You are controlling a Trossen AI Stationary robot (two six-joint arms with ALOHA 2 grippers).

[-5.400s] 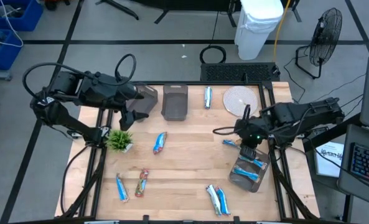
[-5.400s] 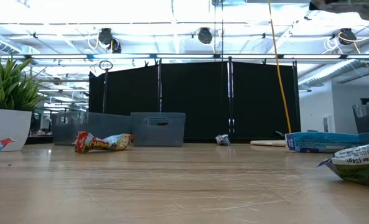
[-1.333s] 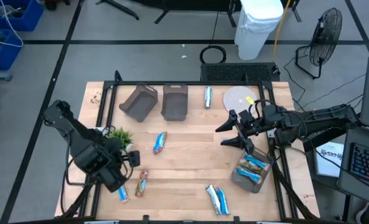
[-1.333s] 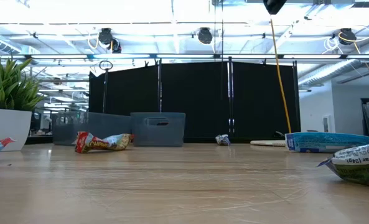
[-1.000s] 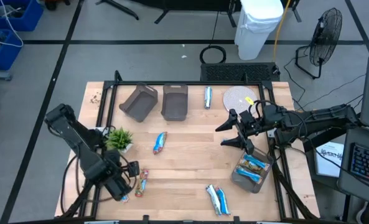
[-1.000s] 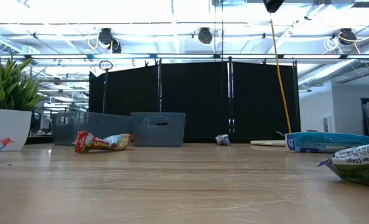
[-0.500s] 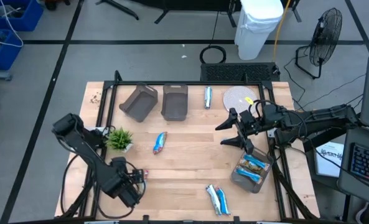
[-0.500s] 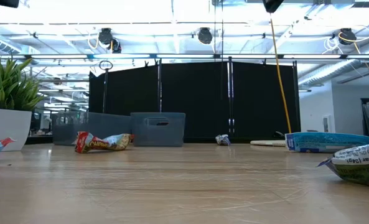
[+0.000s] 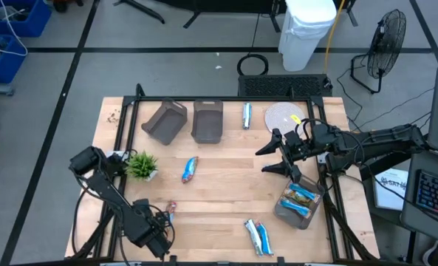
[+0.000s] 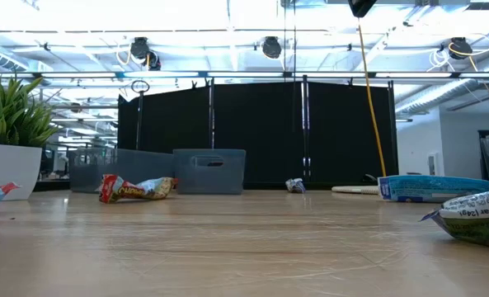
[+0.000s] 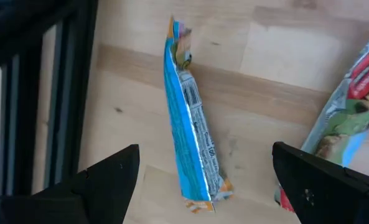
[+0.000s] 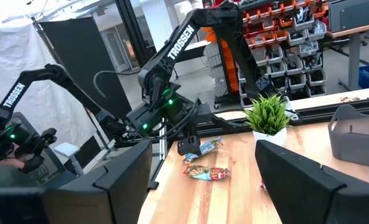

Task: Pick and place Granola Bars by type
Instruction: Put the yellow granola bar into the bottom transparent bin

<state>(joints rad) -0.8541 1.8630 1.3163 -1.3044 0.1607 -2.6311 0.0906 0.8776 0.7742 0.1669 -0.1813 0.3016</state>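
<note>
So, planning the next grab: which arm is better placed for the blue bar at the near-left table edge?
Left. The left gripper hangs open directly over the blue bar; the right gripper waits across the table.
</note>
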